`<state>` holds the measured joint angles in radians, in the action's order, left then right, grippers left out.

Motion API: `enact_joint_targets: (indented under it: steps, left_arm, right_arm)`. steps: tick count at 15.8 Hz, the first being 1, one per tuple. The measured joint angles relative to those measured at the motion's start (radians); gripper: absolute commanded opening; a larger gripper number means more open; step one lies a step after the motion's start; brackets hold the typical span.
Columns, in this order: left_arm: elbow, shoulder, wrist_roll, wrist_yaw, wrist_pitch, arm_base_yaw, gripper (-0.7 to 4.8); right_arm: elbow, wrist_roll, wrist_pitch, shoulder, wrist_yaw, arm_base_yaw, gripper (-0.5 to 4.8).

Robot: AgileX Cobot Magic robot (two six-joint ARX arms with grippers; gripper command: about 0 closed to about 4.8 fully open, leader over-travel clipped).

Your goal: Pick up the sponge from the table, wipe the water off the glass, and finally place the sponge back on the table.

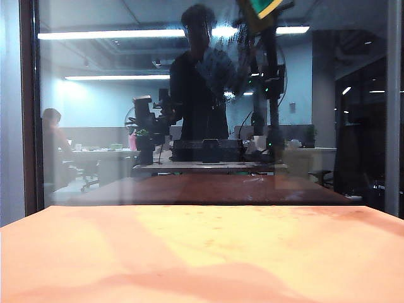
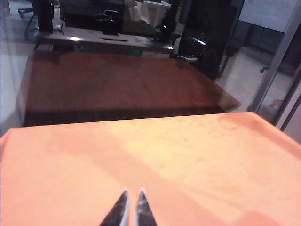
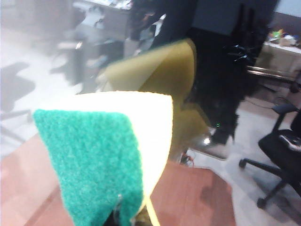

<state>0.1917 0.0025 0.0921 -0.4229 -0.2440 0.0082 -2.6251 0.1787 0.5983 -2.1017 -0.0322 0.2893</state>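
Wrist views: right tool gripping sponge, left tool closed over table.

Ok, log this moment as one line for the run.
phase: wiping | right gripper: shut on sponge, raised at glass | left gripper: shut, empty, over table

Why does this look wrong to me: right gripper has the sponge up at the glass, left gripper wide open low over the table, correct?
One error: the left gripper is shut, fingertips nearly together, as the left wrist view shows. The rest holds: it sits low over the table, and the right gripper holds the sponge up at the glass.
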Motion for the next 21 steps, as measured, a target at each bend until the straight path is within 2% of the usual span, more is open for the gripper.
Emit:
enact_joint_targets:
  steps: [4,7,17,21]
  left_arm:
    - [0.0,0.0,-0.013,0.016,0.0,0.0,0.25]
    - [0.0,0.0,-0.013,0.019,0.0,0.0,0.25]
    - [0.0,-0.001,-0.013,0.02,0.0,0.0,0.25]
    - [0.0,-0.002,-0.013,0.02,0.0,0.0,0.25]
  right_arm:
    - [0.0,-0.013,0.051,0.027,0.021,-0.034,-0.09]
    - [0.0,-0.066,0.062,0.038,0.055,-0.082,-0.09]
    - [0.001,-0.078,0.21,0.132,0.115,-0.207,-0.09]
    - [0.002,-0.082,0.258,0.188,0.116,-0.218,-0.09]
